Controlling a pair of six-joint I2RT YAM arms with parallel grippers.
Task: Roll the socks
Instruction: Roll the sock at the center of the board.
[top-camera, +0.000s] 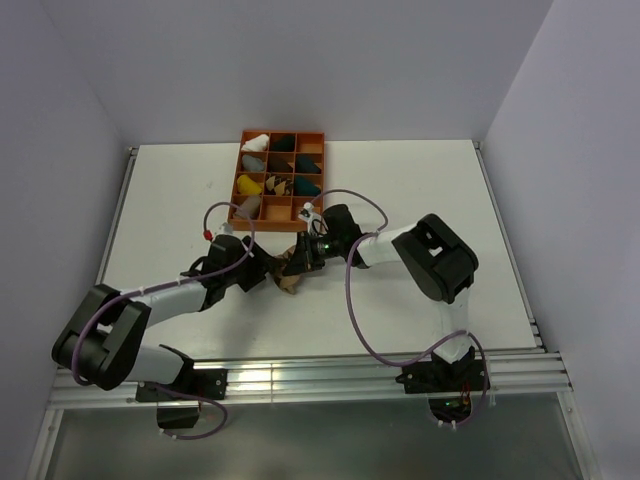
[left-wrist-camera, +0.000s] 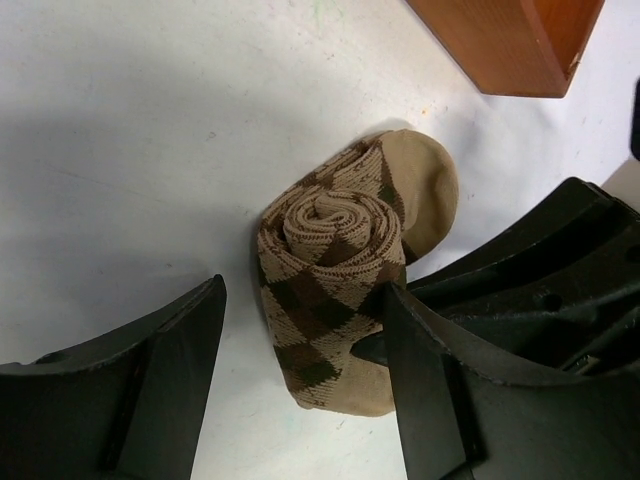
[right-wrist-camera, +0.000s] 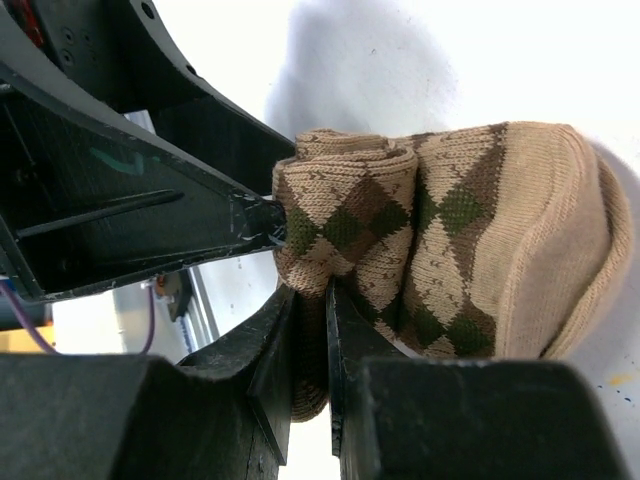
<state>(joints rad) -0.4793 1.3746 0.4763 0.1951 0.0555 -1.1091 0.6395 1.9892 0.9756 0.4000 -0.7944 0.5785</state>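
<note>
The socks (left-wrist-camera: 335, 285) lie on the white table as a tight roll of tan-and-brown argyle, its plain tan toe (left-wrist-camera: 425, 180) sticking out behind. My left gripper (left-wrist-camera: 305, 380) is open and straddles the roll: its right finger (left-wrist-camera: 430, 390) touches the fabric and its left finger (left-wrist-camera: 170, 380) stands off it. My right gripper (right-wrist-camera: 312, 300) is shut on a fold at the edge of the socks (right-wrist-camera: 400, 230). From above, both grippers meet at the socks (top-camera: 291, 280), the left gripper (top-camera: 268, 272) on one side and the right gripper (top-camera: 304, 260) on the other.
An orange compartment tray (top-camera: 283, 132) with several sock bundles stands just behind the grippers; its corner (left-wrist-camera: 500, 40) shows close to the roll. Purple cables (top-camera: 352, 300) loop over the table around both arms.
</note>
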